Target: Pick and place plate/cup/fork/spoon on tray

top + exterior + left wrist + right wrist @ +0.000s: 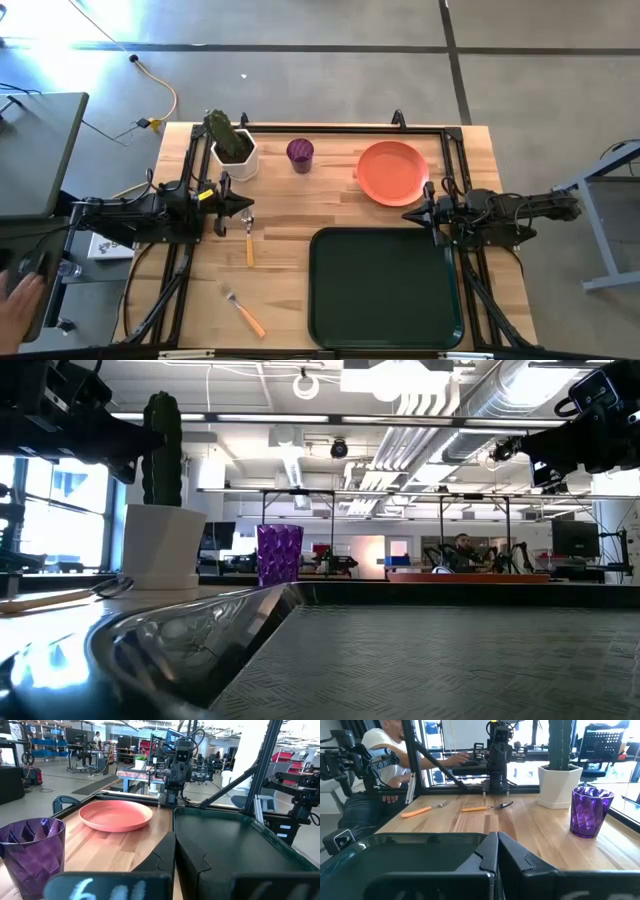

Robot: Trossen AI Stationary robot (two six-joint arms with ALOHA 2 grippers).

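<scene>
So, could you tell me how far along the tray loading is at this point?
Nothing is done yet: the tray holds nothing. Nothing is in hand either; the left gripper and right gripper hover shut and hold nothing. All four items are left on the table: the plate beyond the tray, the cup beside the plant pot, and the spoon and fork left of the tray.

A white faceted pot [235, 160] holding a tall green cactus [224, 132] stands near the far left corner of the light wooden slatted worktop [330, 212]. Beyond the worktop's far edge, a yellow cable [160, 90] curls across the grey concrete floor [330, 85]. At the left stands a grey side table [35, 150]. In the right wrist view a seated person in a white shirt [382, 755] shows behind the worktop.
</scene>
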